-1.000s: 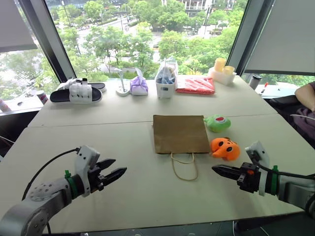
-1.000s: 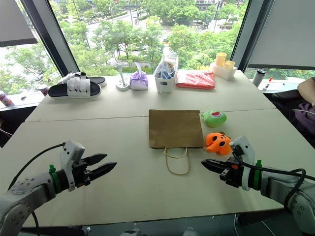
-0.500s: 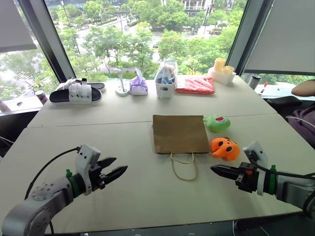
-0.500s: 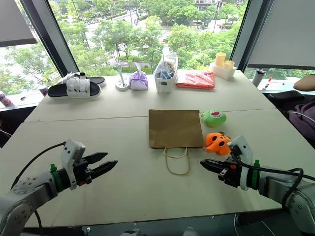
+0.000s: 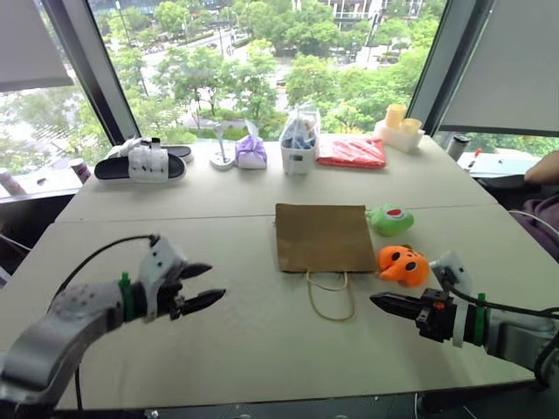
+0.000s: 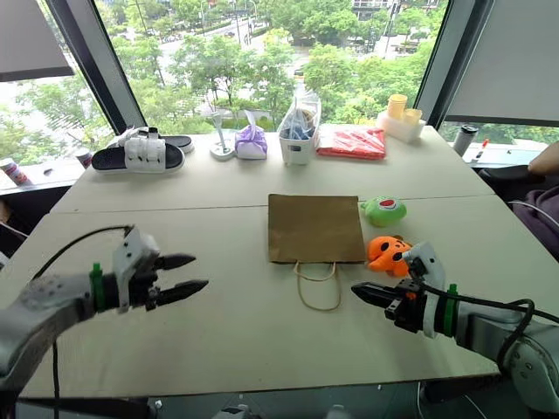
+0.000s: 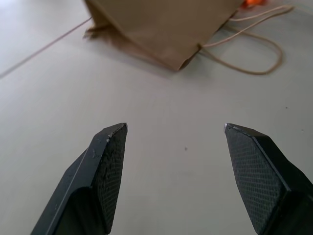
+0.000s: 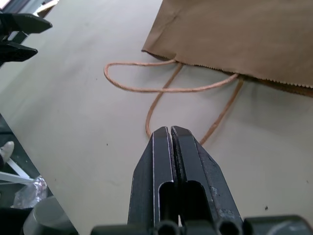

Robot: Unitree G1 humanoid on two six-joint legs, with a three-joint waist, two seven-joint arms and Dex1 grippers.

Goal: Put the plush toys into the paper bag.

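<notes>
- The paper bag (image 5: pixel 321 237) lies flat at mid-table, mouth and twine handles (image 5: pixel 331 297) toward the robot, long axis running 12 to 6.
- The orange plush toy (image 5: pixel 403 264) sits just off its right edge; the green plush toy (image 5: pixel 389 219) lies beyond it.
- The right gripper (image 5: pixel 390 305), fingers pressed together and empty, has the orange toy near, at about 12 to 1 o'clock: the nearer arm.
- The left gripper (image 5: pixel 200 286), fingers spread and empty, hovers well apart at the bag's 8 o'clock.

Left hand (image 5: pixel 208 285) now higher above the table, rolled over.
</notes>
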